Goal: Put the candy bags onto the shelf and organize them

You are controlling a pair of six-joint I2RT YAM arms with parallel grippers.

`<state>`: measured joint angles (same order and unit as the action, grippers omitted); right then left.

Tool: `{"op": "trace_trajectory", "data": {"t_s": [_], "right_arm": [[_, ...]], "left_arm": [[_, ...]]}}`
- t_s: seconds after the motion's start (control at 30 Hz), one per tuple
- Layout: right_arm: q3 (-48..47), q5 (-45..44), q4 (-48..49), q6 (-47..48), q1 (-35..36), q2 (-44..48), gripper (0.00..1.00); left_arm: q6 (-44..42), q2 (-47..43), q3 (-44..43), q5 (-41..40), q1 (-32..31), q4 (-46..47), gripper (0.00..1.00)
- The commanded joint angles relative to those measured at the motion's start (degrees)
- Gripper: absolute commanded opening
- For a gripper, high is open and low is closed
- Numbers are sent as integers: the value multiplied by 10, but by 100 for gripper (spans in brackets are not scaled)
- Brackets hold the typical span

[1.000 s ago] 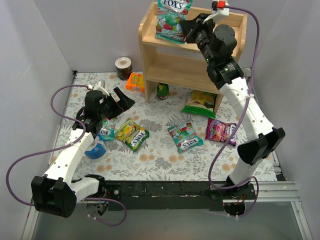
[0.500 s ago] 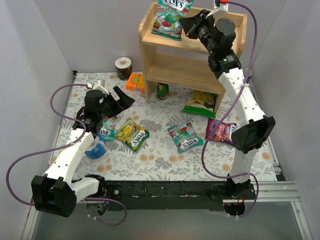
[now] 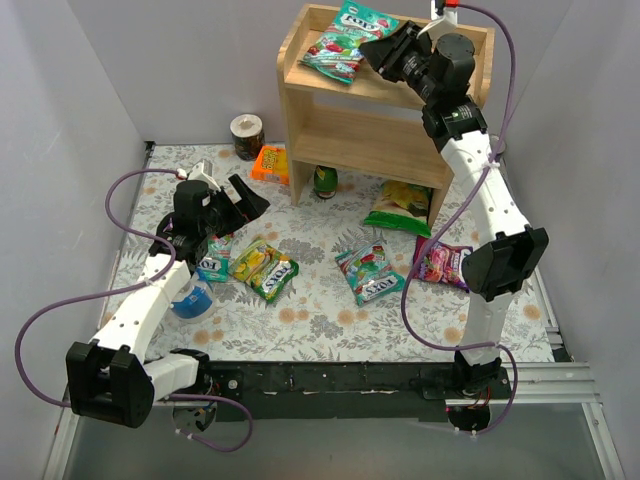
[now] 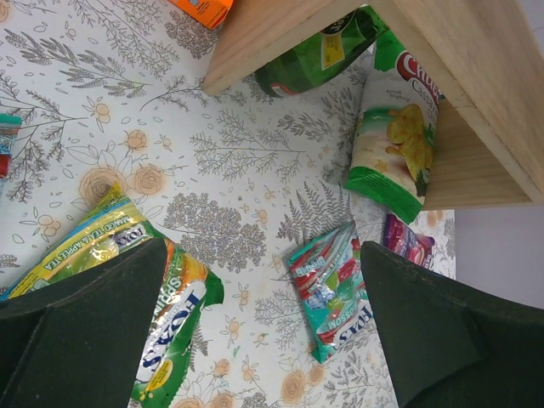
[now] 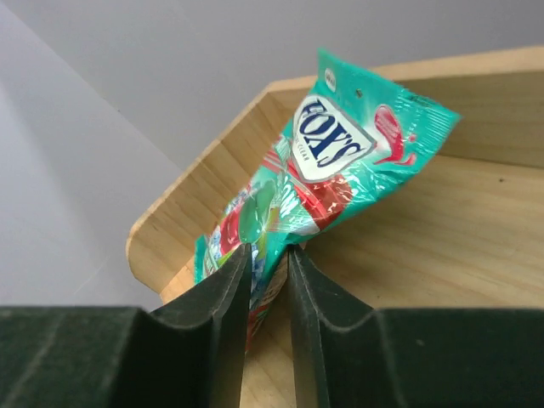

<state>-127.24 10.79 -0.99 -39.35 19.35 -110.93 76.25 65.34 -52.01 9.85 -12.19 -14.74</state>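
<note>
The light wooden shelf [image 3: 330, 135] stands at the back. My right gripper [image 3: 383, 52] is letting go of a teal candy bag [image 3: 343, 42], which lies tilted on the top tier; in the right wrist view the bag [image 5: 333, 166] is between my fingers [image 5: 223, 289] over the shelf board [image 5: 442, 229]. My left gripper [image 3: 246, 200] is open and empty above the table. Near it lie a teal bag [image 3: 213, 258] and a yellow-green bag [image 3: 250, 262] [image 3: 276, 279]. Another teal bag [image 3: 370, 272] and a purple bag [image 3: 442, 262] lie further right, and both show in the left wrist view [image 4: 336, 289] [image 4: 406, 240].
A larger green snack bag [image 3: 400, 207] leans at the shelf's right foot. A green bottle [image 3: 325, 182] lies under the shelf, an orange packet [image 3: 270, 162] and a tape roll [image 3: 246, 135] sit at its left. A blue object [image 3: 190, 298] lies under my left arm.
My right gripper has moved down and back over the top tier, and the teal bag has gone from hanging upright to lying tilted on the shelf top. My left arm has hardly moved.
</note>
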Motion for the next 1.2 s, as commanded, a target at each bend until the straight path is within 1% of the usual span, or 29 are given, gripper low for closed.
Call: {"op": "trace_trajectory", "data": {"t_s": [0.0, 0.07, 0.1, 0.2, 0.37, 0.5, 0.53, 0.63, 0.67, 0.77, 0.9, 1.0, 1.03, 1.13, 1.17], "right_arm": [[-8, 13, -7, 2, 0, -12, 33], [-15, 13, -7, -1, -2, -19, 36], [-19, 13, -8, -3, -2, -25, 37], [-19, -1, -8, -6, -3, -28, 36], [22, -24, 26, -6, -2, -15, 36], [-2, -18, 29, -7, -2, -32, 34], [-12, -16, 23, -8, -1, -39, 28], [-42, -15, 13, -9, 2, -62, 5], [-41, -15, 15, -7, 4, -63, 5], [-21, -16, 31, -5, 8, -61, 5], [-24, -23, 34, -9, 16, -68, 6], [-24, -24, 43, -8, 24, -70, 15], [-29, -26, 42, -10, 25, -74, 21], [-53, -33, 28, -12, 31, -87, 28], [-48, -33, 29, -15, 31, -88, 29]], "left_arm": [[-15, -3, -5, -9, -2, 5, 98], [-16, -5, -5, -9, -3, 5, 98], [-17, -5, -5, -11, -2, 5, 98], [-21, -4, -6, -13, -2, 3, 98], [-24, -2, -7, -15, -2, 0, 98], [-26, 2, -7, -16, -2, 0, 98], [-26, 4, -7, -16, -2, 0, 98], [-27, 8, -10, -15, -2, 0, 98], [-26, 9, -10, -15, -2, 1, 98], [-28, 9, -12, -14, -2, 0, 98], [-27, 8, -7, -16, -2, 0, 98], [-29, 5, -8, -16, -2, -1, 98], [-29, 5, -8, -17, -3, -1, 98], [-30, 4, -9, -17, -2, -2, 98], [-31, 3, -8, -17, -2, -2, 98]]}}
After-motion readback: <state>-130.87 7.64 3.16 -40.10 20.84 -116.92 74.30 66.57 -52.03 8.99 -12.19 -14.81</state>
